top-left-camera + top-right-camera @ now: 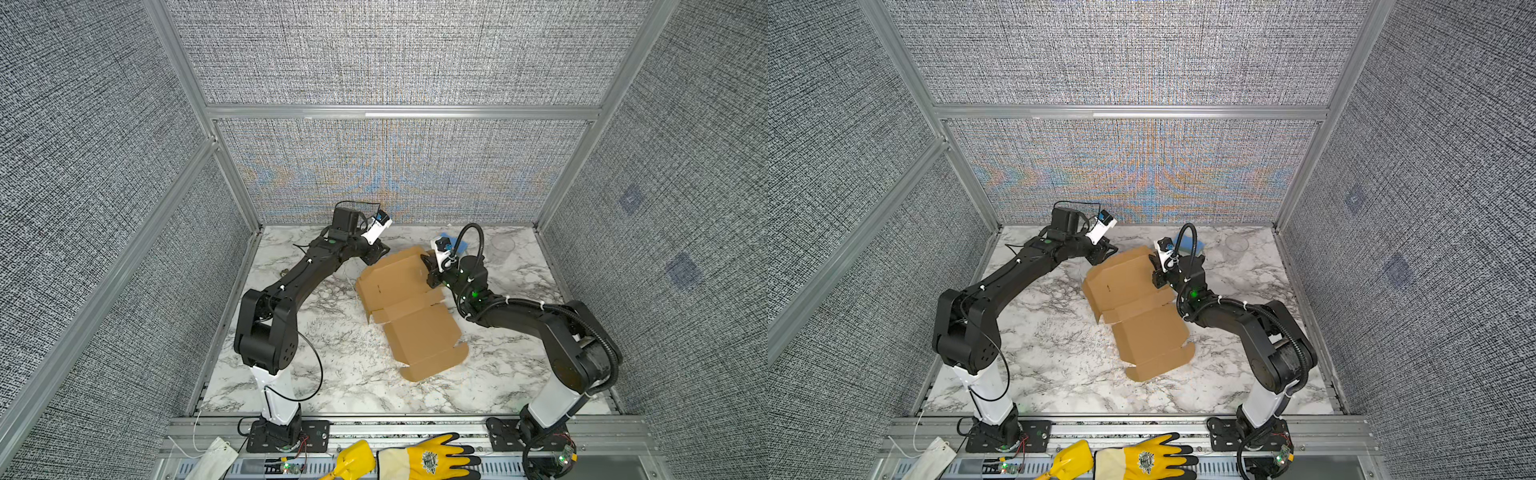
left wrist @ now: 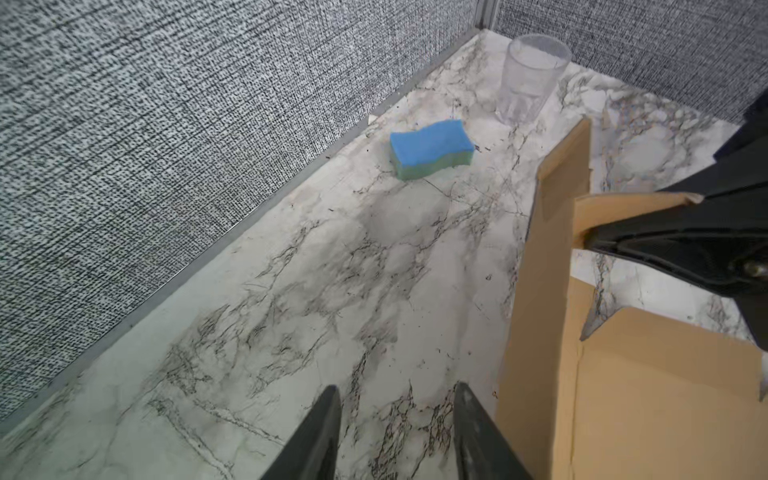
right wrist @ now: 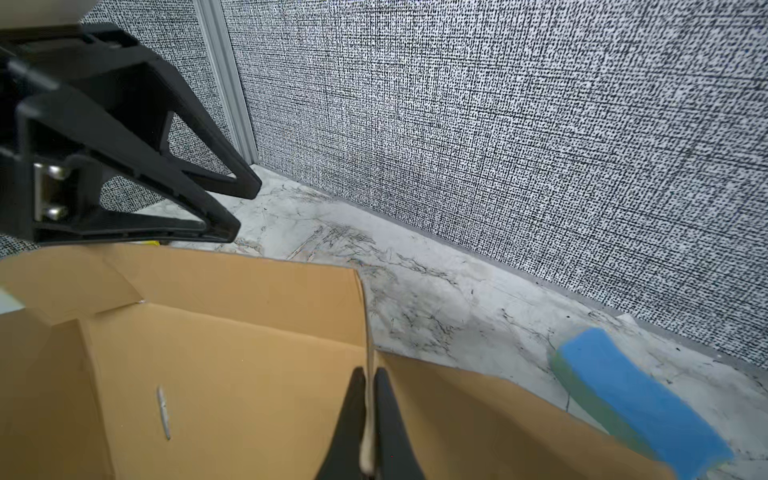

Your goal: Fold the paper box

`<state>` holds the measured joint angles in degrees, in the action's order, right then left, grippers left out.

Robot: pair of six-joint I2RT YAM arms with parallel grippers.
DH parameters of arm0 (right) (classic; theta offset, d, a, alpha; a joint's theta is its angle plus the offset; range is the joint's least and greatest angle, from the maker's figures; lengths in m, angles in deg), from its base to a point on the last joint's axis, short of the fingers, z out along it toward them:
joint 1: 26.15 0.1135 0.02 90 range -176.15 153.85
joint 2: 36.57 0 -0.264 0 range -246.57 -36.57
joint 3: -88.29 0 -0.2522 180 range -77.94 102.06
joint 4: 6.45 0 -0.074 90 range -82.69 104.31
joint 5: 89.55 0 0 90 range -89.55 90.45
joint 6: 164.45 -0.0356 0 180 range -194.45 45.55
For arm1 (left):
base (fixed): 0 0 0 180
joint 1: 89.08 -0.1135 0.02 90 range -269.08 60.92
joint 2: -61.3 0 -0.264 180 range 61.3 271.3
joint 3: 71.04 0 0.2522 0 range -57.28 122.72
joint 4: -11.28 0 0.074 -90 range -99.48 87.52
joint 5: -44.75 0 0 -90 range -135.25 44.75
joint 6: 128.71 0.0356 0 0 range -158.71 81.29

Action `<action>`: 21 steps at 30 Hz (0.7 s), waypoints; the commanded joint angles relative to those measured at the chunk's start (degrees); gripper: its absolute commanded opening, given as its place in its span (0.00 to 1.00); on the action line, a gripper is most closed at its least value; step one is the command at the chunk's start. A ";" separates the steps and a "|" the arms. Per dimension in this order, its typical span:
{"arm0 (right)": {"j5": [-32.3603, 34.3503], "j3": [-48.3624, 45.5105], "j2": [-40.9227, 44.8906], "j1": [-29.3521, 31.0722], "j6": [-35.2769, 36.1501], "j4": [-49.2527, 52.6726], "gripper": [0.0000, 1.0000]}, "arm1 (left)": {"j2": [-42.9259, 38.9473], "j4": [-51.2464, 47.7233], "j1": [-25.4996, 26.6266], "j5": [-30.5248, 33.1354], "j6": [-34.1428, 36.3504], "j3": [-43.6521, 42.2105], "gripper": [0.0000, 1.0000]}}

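The paper box (image 1: 411, 316) (image 1: 1138, 320) lies mid-table as a brown cardboard sheet, its far half partly raised with walls standing up. My right gripper (image 3: 368, 372) (image 1: 429, 268) (image 1: 1157, 271) is shut on the upright edge of a raised cardboard wall (image 3: 232, 353) at the box's far right side. In the left wrist view that gripper (image 2: 590, 241) pinches the flap's tip. My left gripper (image 2: 395, 388) (image 1: 380, 251) (image 1: 1106, 252) is open just beside the box's far left corner, with only marble between its fingers. Its fingers (image 3: 232, 226) hover just above the cardboard rim.
A blue sponge (image 2: 432, 147) (image 3: 636, 399) (image 1: 1188, 243) lies near the back wall behind the box. A clear plastic cup (image 2: 530, 79) (image 1: 503, 245) stands in the back right corner. A yellow glove (image 1: 428, 459) rests on the front rail, off the table.
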<state>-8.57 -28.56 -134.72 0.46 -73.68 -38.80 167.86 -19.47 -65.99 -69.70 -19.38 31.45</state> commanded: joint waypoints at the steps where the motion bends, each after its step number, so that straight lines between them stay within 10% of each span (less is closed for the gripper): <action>1: -0.83 0.16 -0.44 -0.15 -0.16 -3.39 0.00 | 0.31 -4.54 1.12 2.70 2.65 0.94 0.44; 21: -0.74 -0.78 -0.46 -1.80 -1.69 -4.43 0.00 | -3.54 -6.27 8.16 9.98 2.88 1.13 0.41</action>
<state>-9.00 -29.30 -135.33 -1.27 -74.59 -40.90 163.49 -24.35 -59.08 -63.06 -17.69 32.10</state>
